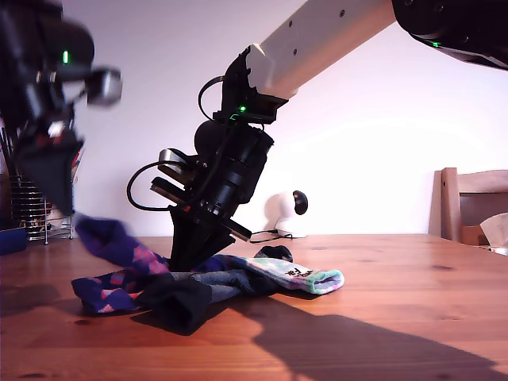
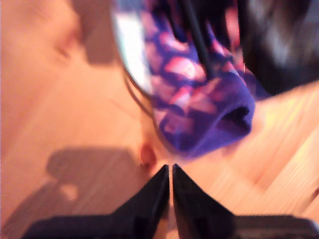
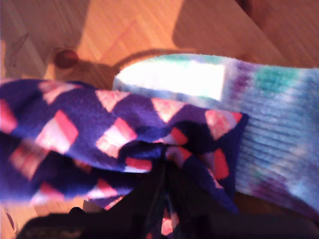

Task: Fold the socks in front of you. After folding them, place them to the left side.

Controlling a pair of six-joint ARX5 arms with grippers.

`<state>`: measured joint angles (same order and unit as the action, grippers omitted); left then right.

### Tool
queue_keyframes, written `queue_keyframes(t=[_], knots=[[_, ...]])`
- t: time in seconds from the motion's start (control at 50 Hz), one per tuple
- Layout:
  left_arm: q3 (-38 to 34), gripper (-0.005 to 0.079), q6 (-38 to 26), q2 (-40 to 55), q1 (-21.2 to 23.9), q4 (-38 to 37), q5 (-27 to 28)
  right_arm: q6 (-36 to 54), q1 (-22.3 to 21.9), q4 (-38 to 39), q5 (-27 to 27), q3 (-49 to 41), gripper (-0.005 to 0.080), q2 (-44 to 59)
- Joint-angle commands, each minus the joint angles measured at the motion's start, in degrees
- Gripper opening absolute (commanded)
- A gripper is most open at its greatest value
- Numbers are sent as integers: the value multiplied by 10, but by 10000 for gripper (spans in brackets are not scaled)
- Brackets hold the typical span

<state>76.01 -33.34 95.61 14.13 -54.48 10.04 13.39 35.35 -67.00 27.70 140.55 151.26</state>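
Near the exterior view's left on the wooden table (image 1: pixel 413 302): a heap of socks. Purple sock with pink blocks (image 1: pixel 119 266) leftmost, one end lifted up toward the exterior view's left. Pastel tie-dye sock (image 1: pixel 305 278) stretched toward the exterior view's right, open cuff on the wood. Black sock (image 1: pixel 182 305) crumpled nearest the camera. My second gripper (image 3: pixel 164 169) down on the middle of the heap, jaws pressed together, pinching a fold of the purple sock (image 3: pixel 124 134) just beside the tie-dye sock (image 3: pixel 279 129). My first gripper (image 2: pixel 171 172) raised above the table, jaws pressed together with only a sliver between; cannot tell whether any fabric is pinched. Purple sock's open cuff (image 2: pixel 234 117) just beyond its tips, blurred. White round device (image 1: pixel 284 210) far back on the table; wooden chair (image 1: pixel 468 202) at the exterior view's right.
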Motion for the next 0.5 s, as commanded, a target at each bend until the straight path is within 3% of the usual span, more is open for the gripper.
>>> queue_keyframes(t=[0.0,0.14,0.32,0.48], knots=[[-5,-20,18,0,-5,-7,22,2,2,-1,-6,-6,-12,33],[-5,-20,47,0,-8,-7,56,2,2,-1,-6,-7,-12,33],[-7,-6,109,7,-14,44,142,1,1,-1,-6,-6,-12,33],[-7,66,131,24,-12,77,166,1,-4,-12,-6,-6,-12,33]])
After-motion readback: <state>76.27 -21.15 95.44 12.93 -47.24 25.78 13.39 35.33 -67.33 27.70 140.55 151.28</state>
